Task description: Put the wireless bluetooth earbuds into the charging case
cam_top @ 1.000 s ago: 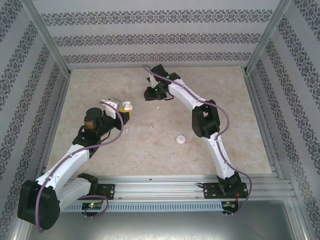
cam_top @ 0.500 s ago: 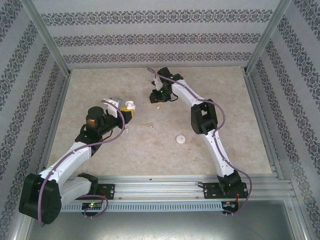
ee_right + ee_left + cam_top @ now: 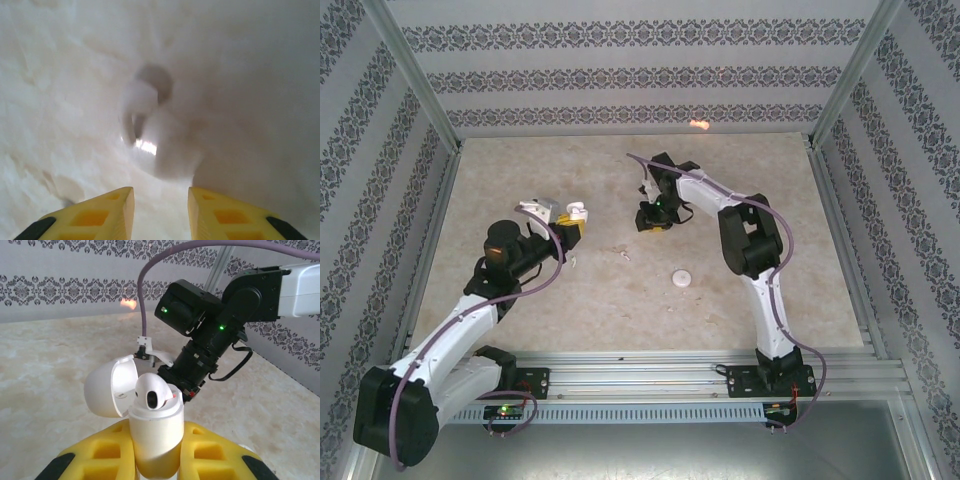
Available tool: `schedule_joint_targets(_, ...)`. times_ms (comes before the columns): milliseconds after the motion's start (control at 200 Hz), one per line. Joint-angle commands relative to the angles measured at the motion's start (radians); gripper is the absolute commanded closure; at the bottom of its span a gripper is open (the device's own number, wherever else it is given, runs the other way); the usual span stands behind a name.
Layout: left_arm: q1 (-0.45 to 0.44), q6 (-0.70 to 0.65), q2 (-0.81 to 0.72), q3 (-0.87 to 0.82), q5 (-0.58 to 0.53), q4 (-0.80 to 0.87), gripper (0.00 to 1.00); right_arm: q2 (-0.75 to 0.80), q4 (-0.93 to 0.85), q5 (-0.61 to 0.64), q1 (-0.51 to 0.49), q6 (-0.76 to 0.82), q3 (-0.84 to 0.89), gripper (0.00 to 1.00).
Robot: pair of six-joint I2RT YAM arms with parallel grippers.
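Right gripper [image 3: 160, 196], parted and empty, hovers over a tiny white plastic earbud [image 3: 145, 117]; it should centre, then pinch gently. Left gripper [image 3: 157, 432] clamps the glossy white charging case [image 3: 150, 422].

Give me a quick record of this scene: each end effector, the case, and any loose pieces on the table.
Left end effector: shut on the open charging case
Earbud: one seated in the case
Right end effector: open, over the table, blurred white piece just ahead
Loose on table: round white piece, small white bit
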State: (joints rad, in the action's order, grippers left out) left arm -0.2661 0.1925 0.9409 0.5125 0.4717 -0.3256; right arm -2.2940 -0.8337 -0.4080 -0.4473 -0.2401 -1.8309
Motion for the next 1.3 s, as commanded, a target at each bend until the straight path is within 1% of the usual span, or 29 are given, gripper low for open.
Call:
schedule_joint_targets(0,0.013,0.014,-0.017,-0.014,0.023,-0.002,1.0,0.081,0.018,0.005,0.007,-0.036,0.033,0.66)
schedule_joint_targets(185,0.013,0.023,0.006,-0.016,0.033,-0.021,1.0,0.087,-0.024,0.095,0.012,-0.087,-0.062,0.66)
schedule_joint_targets(385,0.013,0.029,0.033,-0.012,0.028,-0.041,1.0,-0.008,-0.09,0.141,-0.049,-0.099,-0.267,0.65)
schedule_joint_targets(490,0.012,0.021,0.029,-0.01,0.025,-0.028,1.0,-0.081,-0.142,0.19,-0.077,-0.101,-0.384,0.65)
schedule_joint_targets(590,0.012,0.009,0.014,-0.01,0.021,-0.003,1.0,-0.124,-0.151,0.177,-0.097,-0.116,-0.462,0.65)
schedule_joint_targets(709,0.013,-0.007,-0.027,-0.009,0.003,0.044,1.0,-0.161,-0.153,0.154,-0.157,-0.117,-0.537,0.65)
schedule_joint_targets(819,0.013,-0.016,-0.082,-0.018,-0.017,0.091,1.0,-0.179,-0.136,0.114,-0.22,-0.15,-0.538,0.65)
schedule_joint_targets(1009,0.012,-0.054,-0.224,-0.032,-0.062,0.227,1.0,-0.17,-0.076,0.053,-0.321,-0.216,-0.455,0.64)
schedule_joint_targets(1124,0.013,-0.069,-0.306,-0.037,-0.08,0.296,1.0,-0.161,-0.054,0.028,-0.358,-0.249,-0.42,0.64)
schedule_joint_targets(1294,0.013,-0.076,-0.375,-0.05,-0.089,0.348,1.0,-0.177,-0.067,0.042,-0.393,-0.264,-0.416,0.63)
